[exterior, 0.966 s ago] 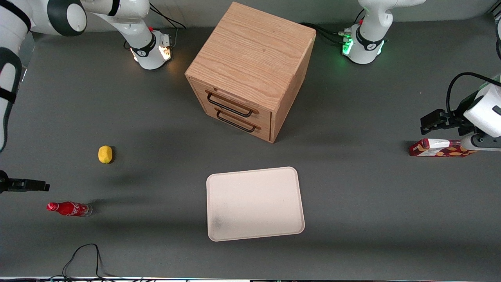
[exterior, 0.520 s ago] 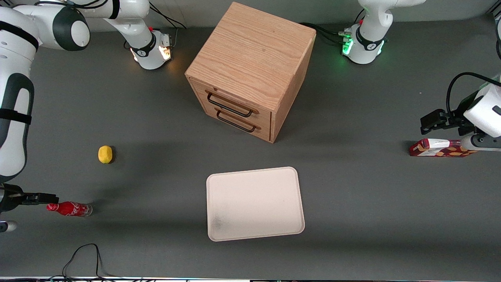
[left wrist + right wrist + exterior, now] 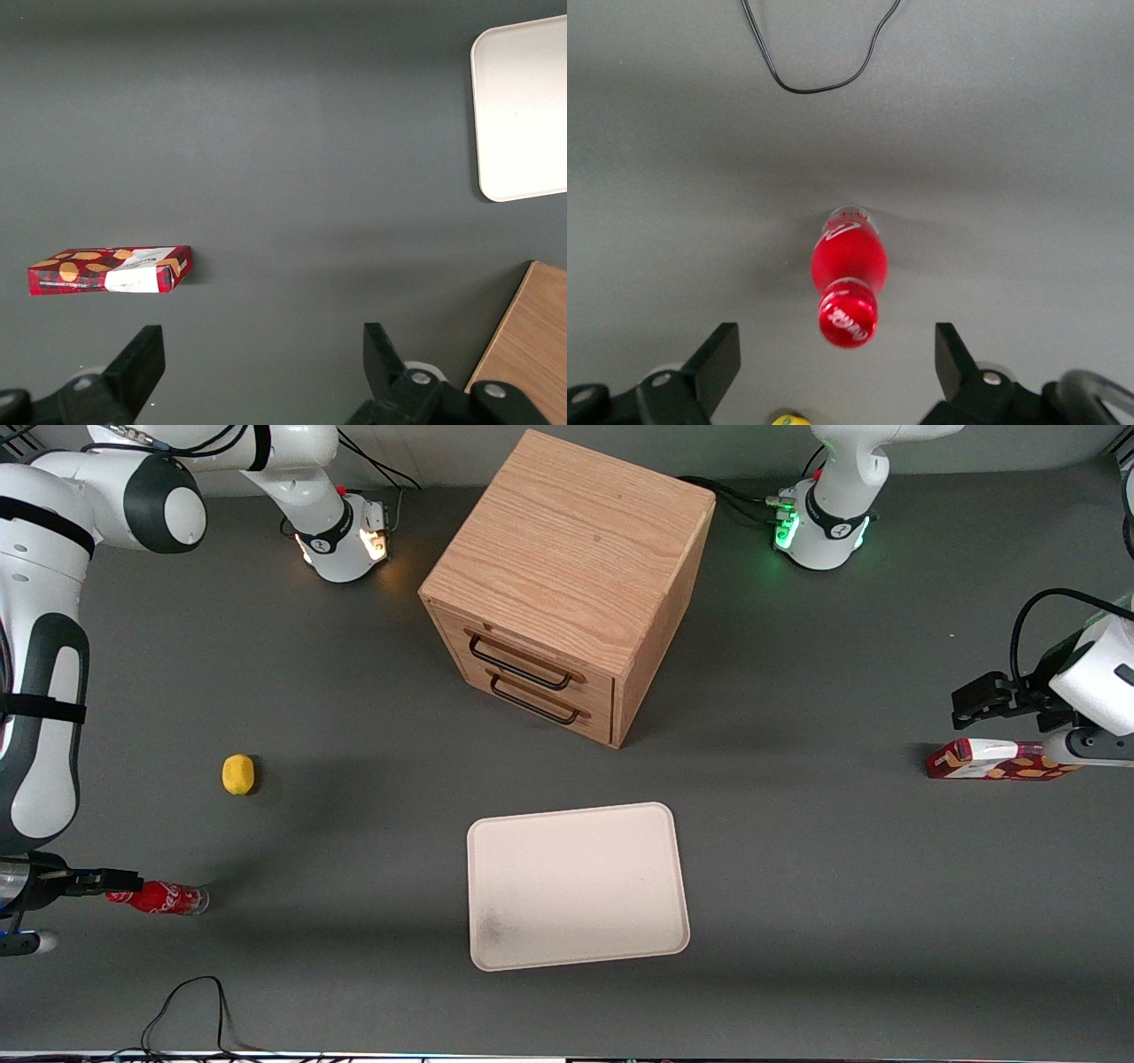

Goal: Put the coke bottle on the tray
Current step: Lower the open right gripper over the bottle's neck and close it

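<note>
The coke bottle (image 3: 164,898) is small and red with white script, and it sits on the grey table toward the working arm's end. In the right wrist view the coke bottle (image 3: 849,283) points its red cap at the camera, between the two spread black fingers (image 3: 716,361) without touching them. My right gripper (image 3: 115,884) is open and empty, hovering over the bottle's cap end. The cream-white tray (image 3: 576,886) lies flat near the table's middle, in front of the cabinet. It also shows in the left wrist view (image 3: 523,106).
A yellow lemon (image 3: 237,774) lies farther from the front camera than the bottle. A wooden two-drawer cabinet (image 3: 567,584) stands mid-table. A red snack carton (image 3: 992,762) lies toward the parked arm's end. A black cable (image 3: 190,1001) loops at the table's near edge.
My right gripper has moved nearer the front camera and toward the bottle, ending over its cap. The bottle, lemon and tray have not moved.
</note>
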Controlling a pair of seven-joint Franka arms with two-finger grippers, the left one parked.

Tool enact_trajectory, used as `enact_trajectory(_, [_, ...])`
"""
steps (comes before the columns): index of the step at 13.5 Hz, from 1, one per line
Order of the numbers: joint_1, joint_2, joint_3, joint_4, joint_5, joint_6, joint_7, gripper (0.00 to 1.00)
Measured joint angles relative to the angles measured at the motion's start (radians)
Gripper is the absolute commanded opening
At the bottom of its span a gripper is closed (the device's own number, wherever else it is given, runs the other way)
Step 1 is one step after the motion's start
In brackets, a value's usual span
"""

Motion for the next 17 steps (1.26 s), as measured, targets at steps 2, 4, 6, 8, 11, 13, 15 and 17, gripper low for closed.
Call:
enact_trajectory(2, [0.0, 0.015, 0.001, 0.0, 0.0, 0.017, -0.006, 0.93])
enact_trajectory(4, [0.0, 0.025, 0.001, 0.0, 0.0, 0.04, -0.008, 0.89])
enact_trajectory(6, [0.001, 0.029, 0.002, 0.0, 0.0, 0.045, -0.01, 0.8])
enact_trajectory(8, [0.001, 0.029, 0.002, 0.0, 0.0, 0.047, -0.011, 0.61])
enact_trajectory(11, [0.001, 0.029, 0.002, 0.001, 0.0, 0.047, -0.012, 0.0])
enact_trajectory(13, [0.002, 0.029, 0.003, 0.003, 0.0, 0.047, -0.012, 0.0])
enact_trajectory(15, [0.002, 0.029, 0.003, 0.004, 0.0, 0.047, -0.012, 0.0])
enact_trajectory(17, [0.002, 0.03, 0.003, 0.007, 0.0, 0.047, -0.012, 0.0])
